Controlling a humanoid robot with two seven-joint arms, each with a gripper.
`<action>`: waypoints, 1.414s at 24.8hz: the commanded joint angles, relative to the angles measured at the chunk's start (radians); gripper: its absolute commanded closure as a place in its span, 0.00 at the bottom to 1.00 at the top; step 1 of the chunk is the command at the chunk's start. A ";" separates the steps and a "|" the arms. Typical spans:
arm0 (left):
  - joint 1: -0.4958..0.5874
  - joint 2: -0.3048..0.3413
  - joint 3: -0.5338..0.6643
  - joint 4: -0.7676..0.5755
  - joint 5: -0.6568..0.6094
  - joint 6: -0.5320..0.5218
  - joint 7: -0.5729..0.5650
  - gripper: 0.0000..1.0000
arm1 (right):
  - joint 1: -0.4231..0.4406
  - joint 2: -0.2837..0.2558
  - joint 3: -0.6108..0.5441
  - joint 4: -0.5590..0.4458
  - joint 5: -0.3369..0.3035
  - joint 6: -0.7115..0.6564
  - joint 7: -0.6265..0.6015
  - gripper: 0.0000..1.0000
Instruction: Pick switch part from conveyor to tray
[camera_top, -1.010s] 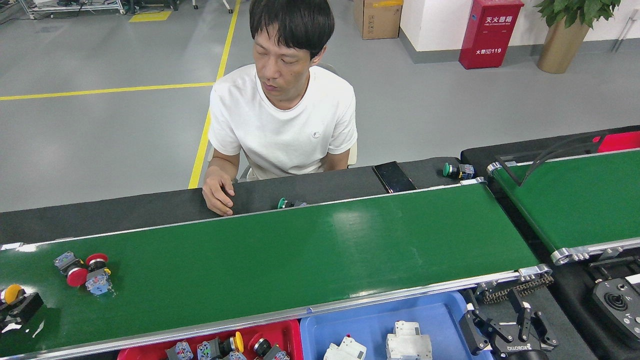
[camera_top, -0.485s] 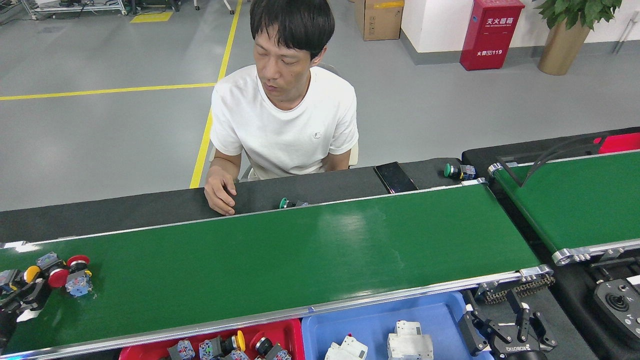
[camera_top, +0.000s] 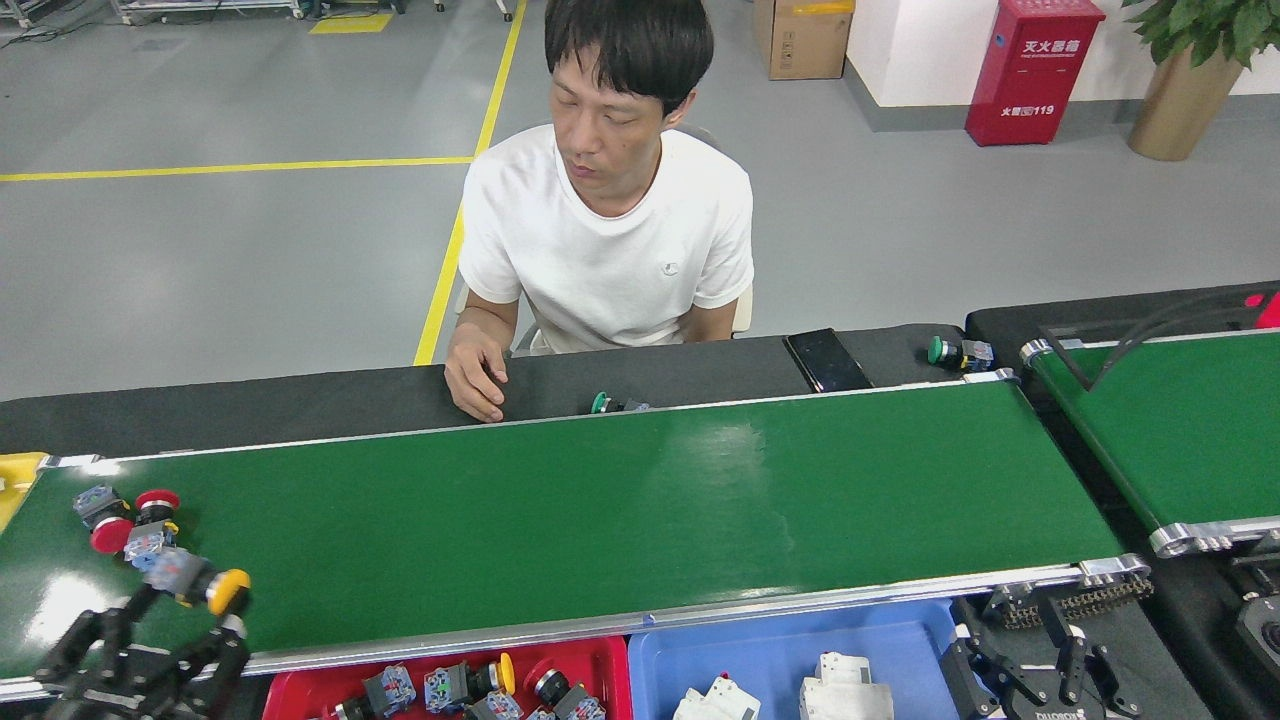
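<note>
One yellow-capped switch (camera_top: 195, 582) now sits pinched at the fingertips of the left gripper (camera_top: 185, 610), lower left of the frame; half a second earlier the gripper was lower, at the frame's left edge, beside the red pair. The part appears lifted off the conveyor (camera_top: 600, 510), so transfer to the red tray (camera_top: 300, 690), bottom edge, likely follows. Two red-capped switches (camera_top: 125, 520) remain on the belt just above. The right gripper (camera_top: 1040, 680), lower right, idles with fingers apart.

the conveyor (camera_top: 600, 500) lies bare mid-belt; two red-capped switch parts (camera_top: 125, 520) crowd its left end.
</note>
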 joint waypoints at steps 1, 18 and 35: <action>0.000 0.005 -0.057 -0.027 -0.037 -0.019 0.015 0.86 | 0.001 -0.003 -0.020 -0.015 -0.003 0.003 -0.008 0.06; 0.106 -0.021 -0.092 -0.085 -0.069 -0.028 0.058 0.00 | 0.010 -0.001 -0.021 -0.014 -0.005 0.002 -0.009 0.06; 0.106 -0.256 0.380 -0.024 0.055 0.006 0.006 0.00 | 0.018 -0.004 -0.021 -0.055 -0.053 -0.018 -0.003 0.06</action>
